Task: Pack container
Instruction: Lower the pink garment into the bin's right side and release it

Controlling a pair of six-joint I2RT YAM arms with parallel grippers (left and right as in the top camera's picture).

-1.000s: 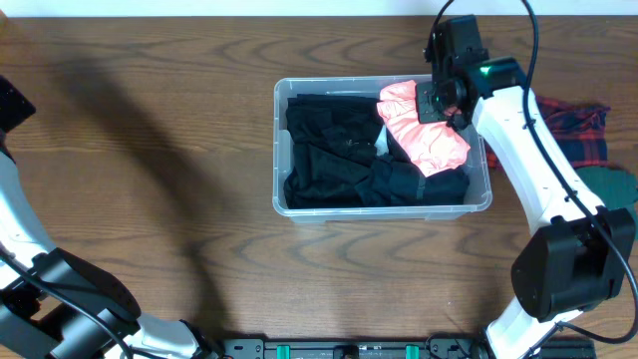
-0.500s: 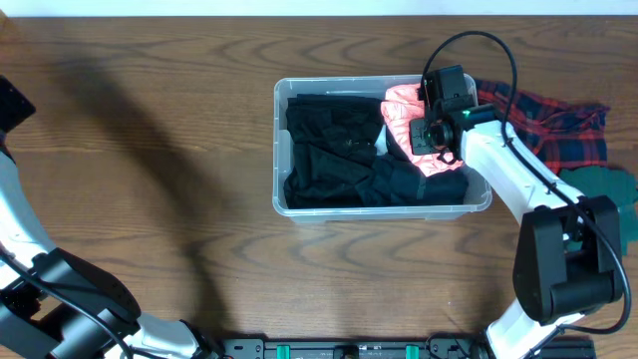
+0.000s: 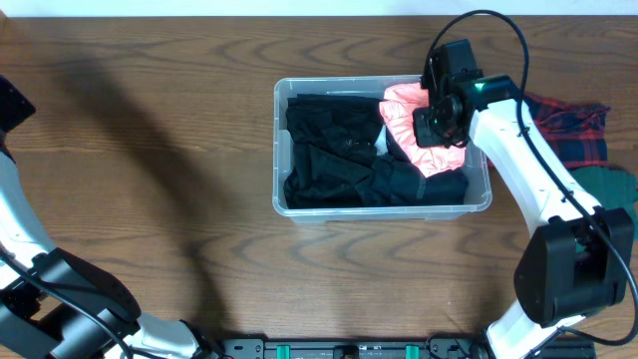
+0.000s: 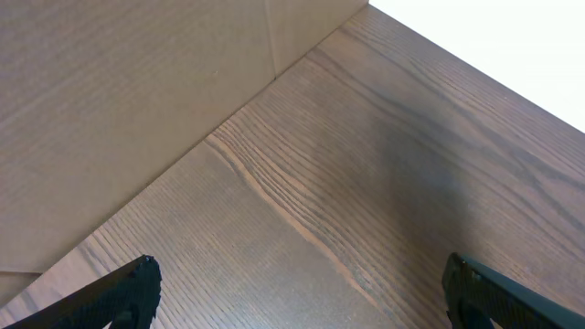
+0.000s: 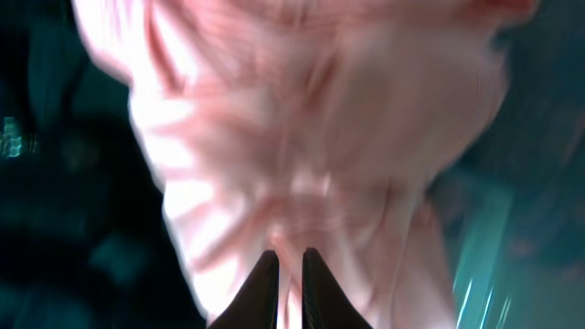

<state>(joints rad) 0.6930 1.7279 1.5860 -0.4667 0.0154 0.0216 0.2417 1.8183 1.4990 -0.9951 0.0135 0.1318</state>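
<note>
The clear plastic container (image 3: 281, 150) stands at the table's middle and holds black clothing (image 3: 339, 150) and a pink garment (image 3: 439, 152) at its right end. My right gripper (image 3: 437, 118) is down in the container's back right corner, over the pink garment. In the right wrist view its fingers (image 5: 291, 260) are nearly closed, with nothing between them. My left gripper (image 4: 302, 283) is open and empty above bare wood, far from the container.
A red and blue plaid cloth (image 3: 573, 130) and a dark green cloth (image 3: 610, 184) lie on the table right of the container. A cardboard wall (image 4: 137, 82) stands beside the left gripper. The left arm (image 3: 12, 105) is at the far left edge.
My right gripper dropped into the container onto the pink garment, then shifted slightly back and up. The pink garment stays in the container. The left arm has not moved.
</note>
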